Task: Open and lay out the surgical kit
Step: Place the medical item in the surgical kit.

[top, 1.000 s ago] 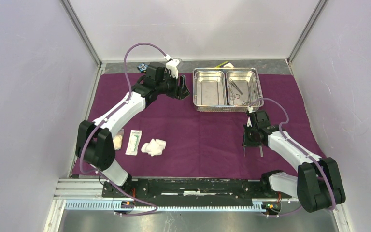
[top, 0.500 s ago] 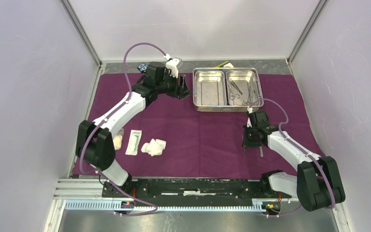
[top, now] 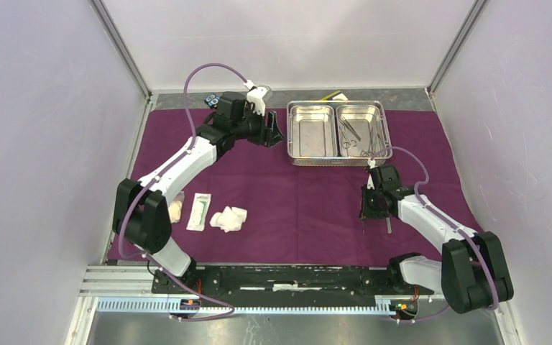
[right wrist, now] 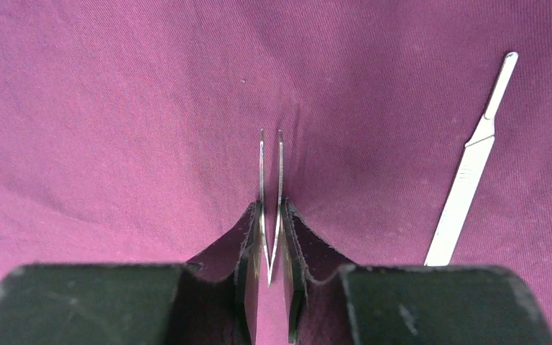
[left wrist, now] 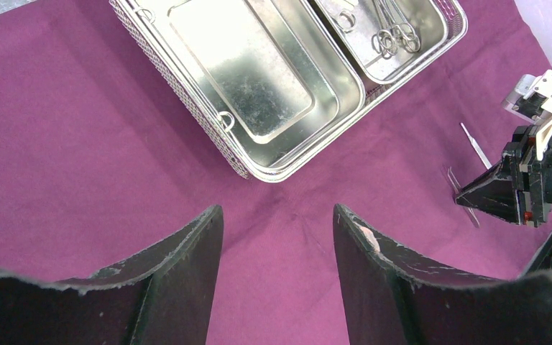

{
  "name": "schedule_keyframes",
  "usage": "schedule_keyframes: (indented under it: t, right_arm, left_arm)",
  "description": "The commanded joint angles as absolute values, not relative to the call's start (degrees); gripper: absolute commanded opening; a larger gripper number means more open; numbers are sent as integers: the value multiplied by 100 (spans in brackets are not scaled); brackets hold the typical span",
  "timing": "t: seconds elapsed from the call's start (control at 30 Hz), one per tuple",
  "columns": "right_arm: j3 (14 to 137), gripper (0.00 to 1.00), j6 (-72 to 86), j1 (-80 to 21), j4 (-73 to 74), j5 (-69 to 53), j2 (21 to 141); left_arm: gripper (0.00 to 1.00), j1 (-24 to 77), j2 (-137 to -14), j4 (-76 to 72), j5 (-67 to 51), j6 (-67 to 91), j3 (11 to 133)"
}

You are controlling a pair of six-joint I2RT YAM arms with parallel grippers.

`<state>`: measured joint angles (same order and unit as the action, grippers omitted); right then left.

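The dark-purple cloth wrap (top: 295, 208) lies spread flat. At its far side stands the steel two-compartment tray (top: 336, 162); clamps (top: 363, 140) lie in its right half, the left half is bare. My right gripper (right wrist: 270, 208) sits low on the cloth, jaws narrowly parted and still closed round slim tweezers (right wrist: 261, 165) whose two arms spread between the pads. A flat steel handle (right wrist: 467, 180) lies on the cloth just right of it. My left gripper (left wrist: 278, 215) hovers open and empty beside the tray's (left wrist: 287, 172) left corner. Gauze wads (top: 229, 218) and a white packet (top: 199, 211) lie at the front left.
Small blue and black blocks (top: 211, 99) sit behind the left arm on the grey strip. A yellowish block (top: 333, 95) lies behind the tray. Pale grey walls close in both sides; a metal rail runs along the near edge.
The right gripper's jaws have eased apart a little around the tweezers, and the tweezers' arms have spread. Neither arm has shifted noticeably.
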<state>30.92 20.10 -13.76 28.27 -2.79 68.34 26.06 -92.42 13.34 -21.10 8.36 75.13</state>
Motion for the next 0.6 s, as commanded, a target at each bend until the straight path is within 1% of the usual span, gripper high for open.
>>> schedule_keyframes:
  t: [0.0, 0.57]
  right_arm:
    - [3103, 21, 1959, -1364, 2786, -245, 6865]
    - [3146, 26, 1884, -1360, 2839, -274, 6745]
  left_arm:
    - [64, 2593, -9125, 1134, -2209, 1006, 7630]
    - [65, 2593, -9049, 1151, -2197, 994, 7593]
